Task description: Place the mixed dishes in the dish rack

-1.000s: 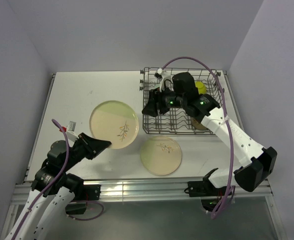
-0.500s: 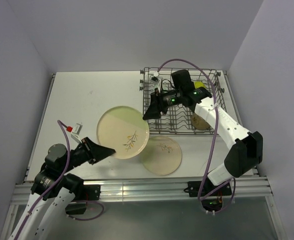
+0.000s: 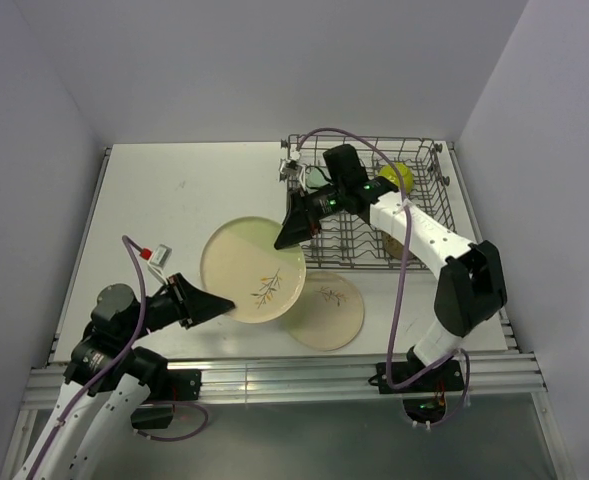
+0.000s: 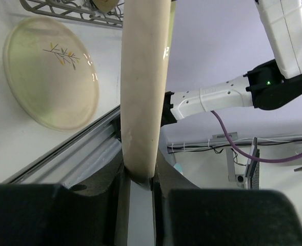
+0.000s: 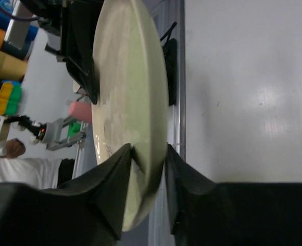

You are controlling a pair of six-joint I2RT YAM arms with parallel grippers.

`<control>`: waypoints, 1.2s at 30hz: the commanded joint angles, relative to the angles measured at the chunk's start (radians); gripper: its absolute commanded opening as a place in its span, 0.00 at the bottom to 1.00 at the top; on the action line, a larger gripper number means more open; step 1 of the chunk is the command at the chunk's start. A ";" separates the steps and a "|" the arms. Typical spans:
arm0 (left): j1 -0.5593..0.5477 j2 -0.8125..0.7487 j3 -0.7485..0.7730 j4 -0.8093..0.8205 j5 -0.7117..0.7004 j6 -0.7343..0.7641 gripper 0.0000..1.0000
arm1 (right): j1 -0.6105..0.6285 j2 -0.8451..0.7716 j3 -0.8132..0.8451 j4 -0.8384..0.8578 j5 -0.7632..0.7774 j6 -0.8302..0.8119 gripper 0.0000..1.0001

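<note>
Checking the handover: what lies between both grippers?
The lifted cream plate: left gripper clamps its near edge, right gripper grips the far edge. Top view shows it.

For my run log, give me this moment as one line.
phase: plate handover | left gripper: shut on raised plate, near rim | right gripper: pinching its far rim | second plate: flat on table

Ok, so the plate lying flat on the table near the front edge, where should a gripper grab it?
The flat plate offers only its rim, so probably pinch that from the right, one finger over and one under the lip; the lifted plate overhangs its left side.
</note>
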 commanded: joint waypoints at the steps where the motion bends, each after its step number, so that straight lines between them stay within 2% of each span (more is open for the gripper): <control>1: 0.002 0.002 0.049 0.248 0.071 0.031 0.00 | 0.016 0.027 0.042 0.020 -0.083 -0.011 0.34; 2: 0.002 0.008 0.048 0.248 0.082 0.034 0.00 | 0.017 0.035 0.046 0.030 -0.101 -0.003 0.20; 4: 0.002 0.008 0.046 0.251 0.088 0.038 0.00 | 0.017 0.049 0.060 0.022 -0.114 -0.003 0.00; 8: 0.001 0.037 0.046 0.248 0.111 0.061 0.00 | 0.030 0.025 0.028 0.034 -0.192 -0.043 0.00; 11: 0.002 0.050 0.035 0.267 0.125 0.071 0.00 | 0.048 -0.035 -0.054 0.170 -0.206 0.032 0.00; 14: 0.001 0.063 0.020 0.301 0.131 0.066 0.00 | 0.051 -0.118 -0.139 0.330 -0.206 0.186 0.00; 15: 0.001 0.068 0.017 0.307 0.134 0.067 0.02 | 0.050 -0.133 -0.163 0.455 -0.197 0.236 0.00; 16: 0.001 0.073 0.014 0.309 0.133 0.069 0.07 | 0.050 -0.150 -0.223 0.550 -0.182 0.304 0.00; 17: 0.002 0.080 0.014 0.303 0.131 0.074 0.17 | 0.050 -0.178 -0.254 0.652 -0.177 0.465 0.00; 18: 0.001 0.082 0.014 0.297 0.117 0.077 0.39 | 0.041 -0.187 -0.284 0.859 -0.168 0.539 0.00; 20: 0.001 0.080 0.018 0.285 0.107 0.087 0.59 | 0.036 -0.193 -0.340 1.014 -0.148 0.703 0.00; 21: 0.002 0.079 0.020 0.284 0.103 0.089 0.74 | 0.030 -0.192 -0.346 1.054 -0.139 0.715 0.00; 24: 0.001 0.080 0.028 0.275 0.099 0.103 0.86 | 0.027 -0.178 -0.345 1.036 -0.074 0.724 0.00; 29: 0.001 0.082 0.046 0.249 0.093 0.124 0.91 | 0.016 -0.167 -0.334 0.986 0.019 0.709 0.00; 31: 0.002 0.080 0.058 0.211 0.079 0.136 0.93 | 0.007 -0.169 -0.317 0.904 0.045 0.681 0.00; 32: 0.002 0.079 0.063 0.194 0.073 0.152 0.99 | 0.004 -0.173 -0.309 0.828 0.068 0.635 0.00; 36: 0.001 0.068 0.087 0.087 -0.011 0.198 0.99 | -0.022 -0.186 -0.218 0.523 0.173 0.420 0.00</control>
